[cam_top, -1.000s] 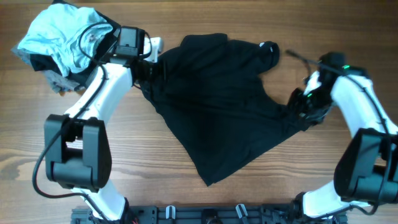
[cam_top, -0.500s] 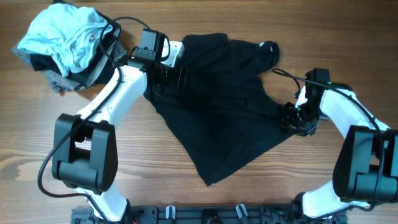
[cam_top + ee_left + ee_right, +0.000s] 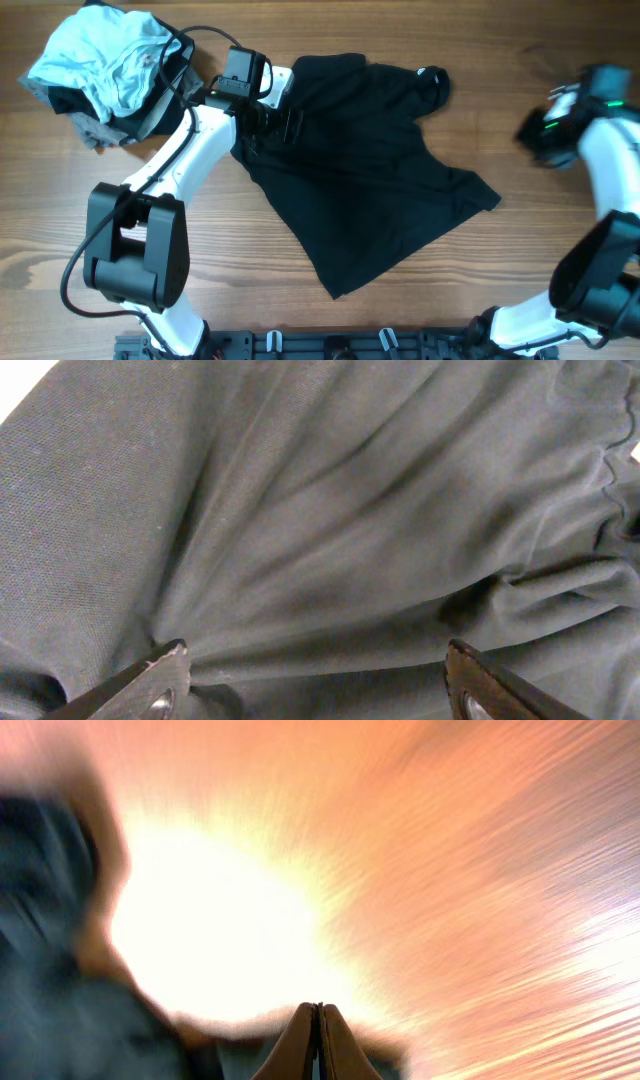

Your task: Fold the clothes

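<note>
The clothes, one black shirt [image 3: 370, 170], lie spread across the middle of the table, with a small white tag [image 3: 432, 72] at the top right. My left gripper [image 3: 285, 125] rests over the shirt's upper left part. In the left wrist view its jaws stand wide open [image 3: 315, 665] over creased black fabric [image 3: 330, 510], with nothing gripped between them. My right gripper [image 3: 543, 133] is blurred with motion over bare wood, to the right of the shirt and apart from it. The right wrist view shows its jaws pressed together [image 3: 318, 1012] with nothing between them.
A pile with a light-blue garment [image 3: 100, 55] on top and a grey garment [image 3: 95, 132] under it sits at the back left, close to my left arm. Bare wooden table [image 3: 540, 240] lies right of the shirt and along the front.
My right gripper let go of the shirt's right edge, shut, and swung away to the right. That corner now lies flat. My left gripper stayed over the shirt and opened wide.
</note>
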`<state>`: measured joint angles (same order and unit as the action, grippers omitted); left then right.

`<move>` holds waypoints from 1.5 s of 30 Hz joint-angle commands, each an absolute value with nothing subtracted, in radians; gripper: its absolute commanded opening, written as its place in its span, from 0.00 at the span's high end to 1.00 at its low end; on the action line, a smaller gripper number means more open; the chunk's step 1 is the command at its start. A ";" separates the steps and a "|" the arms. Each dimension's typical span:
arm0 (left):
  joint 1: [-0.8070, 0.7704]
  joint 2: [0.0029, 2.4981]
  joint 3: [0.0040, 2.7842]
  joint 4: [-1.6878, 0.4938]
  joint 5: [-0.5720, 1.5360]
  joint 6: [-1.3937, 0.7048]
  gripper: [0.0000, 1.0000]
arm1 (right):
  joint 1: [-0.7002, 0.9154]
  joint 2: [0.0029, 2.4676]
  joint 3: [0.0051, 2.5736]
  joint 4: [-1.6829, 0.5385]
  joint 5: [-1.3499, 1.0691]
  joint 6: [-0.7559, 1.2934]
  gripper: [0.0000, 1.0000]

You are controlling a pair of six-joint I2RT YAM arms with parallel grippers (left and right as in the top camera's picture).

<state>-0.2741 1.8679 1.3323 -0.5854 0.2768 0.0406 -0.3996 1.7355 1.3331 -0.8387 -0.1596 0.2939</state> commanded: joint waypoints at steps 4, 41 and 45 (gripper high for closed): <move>-0.273 1.879 1.329 -0.567 0.260 0.052 0.14 | -0.553 1.723 1.446 -0.928 -0.322 0.183 0.61; -0.273 1.906 1.329 -0.613 0.260 0.052 0.20 | 0.096 1.790 1.149 -0.850 -0.062 0.193 0.96; -0.273 1.906 1.329 -0.613 0.260 0.052 0.20 | 0.039 1.716 1.261 -0.853 -0.012 0.209 0.96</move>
